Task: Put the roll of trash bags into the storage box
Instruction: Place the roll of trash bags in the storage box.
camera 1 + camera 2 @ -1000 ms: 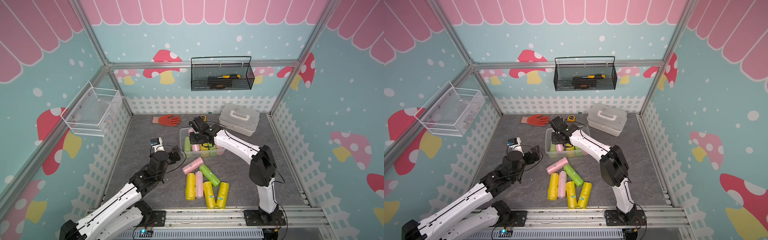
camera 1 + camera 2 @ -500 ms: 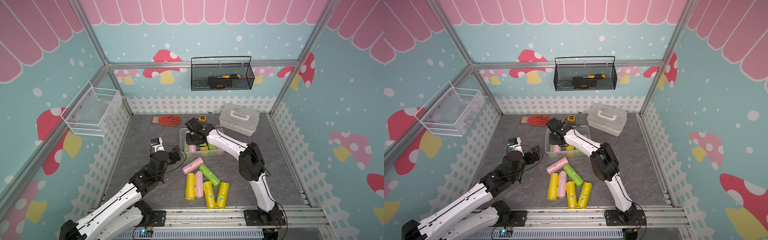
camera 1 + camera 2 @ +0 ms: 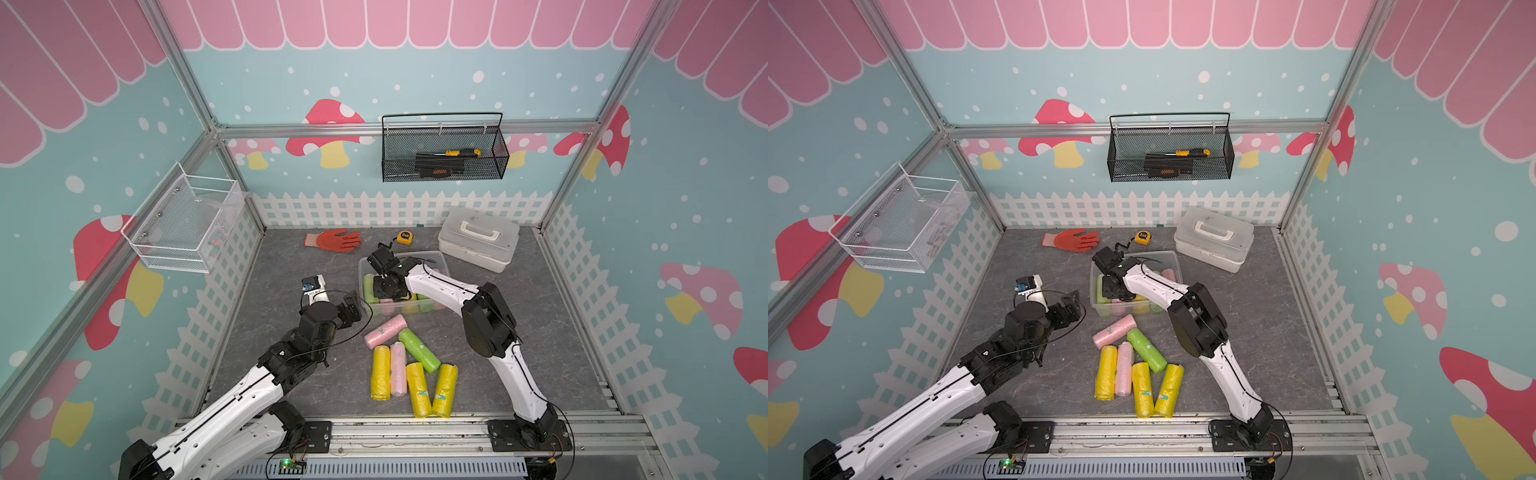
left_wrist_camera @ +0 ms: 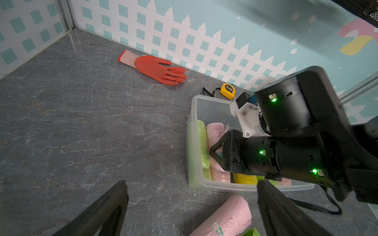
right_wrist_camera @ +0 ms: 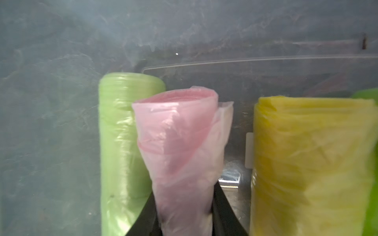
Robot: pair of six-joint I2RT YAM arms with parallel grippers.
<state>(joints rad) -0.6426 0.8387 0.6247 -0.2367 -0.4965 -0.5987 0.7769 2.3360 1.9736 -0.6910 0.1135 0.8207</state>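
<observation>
While inside the clear rounded plastic tub (image 4: 194,143), clamped right gripper (image 5: 183,208) on crinkly pink cylindrical roll (image 5: 180,132); held left gripper (image 4: 193,196) apart.

The right pincer (image 3: 388,296) is lowered into the storage box (image 3: 434,258), over a pink roll (image 3: 387,305) among green and yellow ones. The left pincer (image 3: 353,311) is held spread beside the box. Six loose rolls (image 3: 419,351) are strewn on the desk (image 3: 286,266) nearby.
</observation>
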